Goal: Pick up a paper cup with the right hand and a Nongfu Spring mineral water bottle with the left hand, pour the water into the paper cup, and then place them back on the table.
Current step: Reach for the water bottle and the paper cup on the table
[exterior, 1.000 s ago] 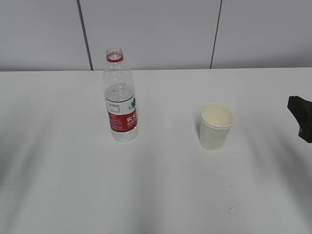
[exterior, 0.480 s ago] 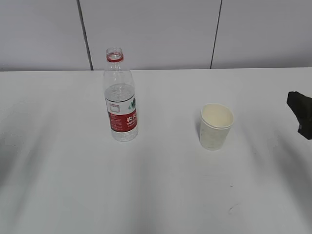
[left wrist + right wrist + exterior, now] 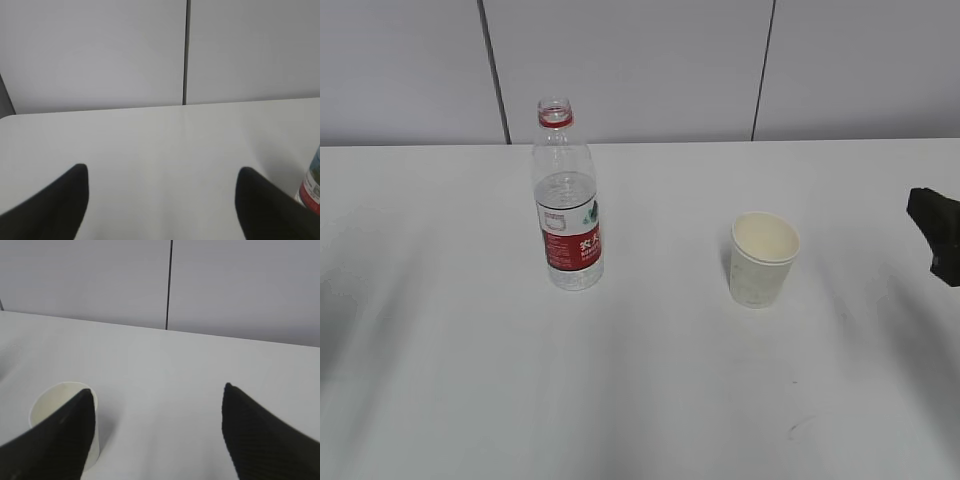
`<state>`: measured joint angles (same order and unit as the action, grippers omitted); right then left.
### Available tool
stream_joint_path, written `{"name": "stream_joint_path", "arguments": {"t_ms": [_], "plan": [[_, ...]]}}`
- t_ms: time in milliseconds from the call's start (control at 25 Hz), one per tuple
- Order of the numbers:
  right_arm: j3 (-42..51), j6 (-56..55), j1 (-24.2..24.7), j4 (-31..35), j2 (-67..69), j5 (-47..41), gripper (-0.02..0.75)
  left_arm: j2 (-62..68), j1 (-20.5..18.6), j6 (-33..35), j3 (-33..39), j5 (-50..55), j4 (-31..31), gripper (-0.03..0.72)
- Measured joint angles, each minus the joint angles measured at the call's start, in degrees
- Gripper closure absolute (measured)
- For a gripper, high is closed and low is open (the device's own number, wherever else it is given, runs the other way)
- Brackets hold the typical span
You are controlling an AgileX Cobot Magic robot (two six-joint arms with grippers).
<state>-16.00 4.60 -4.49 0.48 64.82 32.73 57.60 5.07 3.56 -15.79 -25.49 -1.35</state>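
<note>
While both grippers stand spread, nothing is gripped: right hand (image 3: 157,432) raised, cup (image 3: 65,410) by its left finger; left hand (image 3: 162,205) beside Nongfu Spring bottle (image 3: 567,200) (upright, uncapped) on table (image 3: 650,400).

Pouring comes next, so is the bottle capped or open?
Open: the Nongfu Spring mineral water bottle shows a bare neck above its red ring, no cap.

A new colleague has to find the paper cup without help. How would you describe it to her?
Start from the white table below the grey panelled wall. Two things stand on it; the paper cup is the right one. It is short, white, tapered and open, while the bottle is tall, clear and red-labelled.
</note>
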Motion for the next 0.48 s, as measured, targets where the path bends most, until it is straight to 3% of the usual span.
{"name": "stream_joint_path", "arguments": {"t_ms": [360, 480], "plan": [[0.00, -5.32, 0.00, -7.96, 0.00, 0.00, 0.151, 0.93, 0.00, -2.18, 0.00, -1.27, 0.08, 0.181], [0.00, -7.73, 0.00, -11.86, 0.00, 0.41, 0.151, 3.63, 0.00, -2.87, 0.00, -1.89, 2.90, 0.192]]}}
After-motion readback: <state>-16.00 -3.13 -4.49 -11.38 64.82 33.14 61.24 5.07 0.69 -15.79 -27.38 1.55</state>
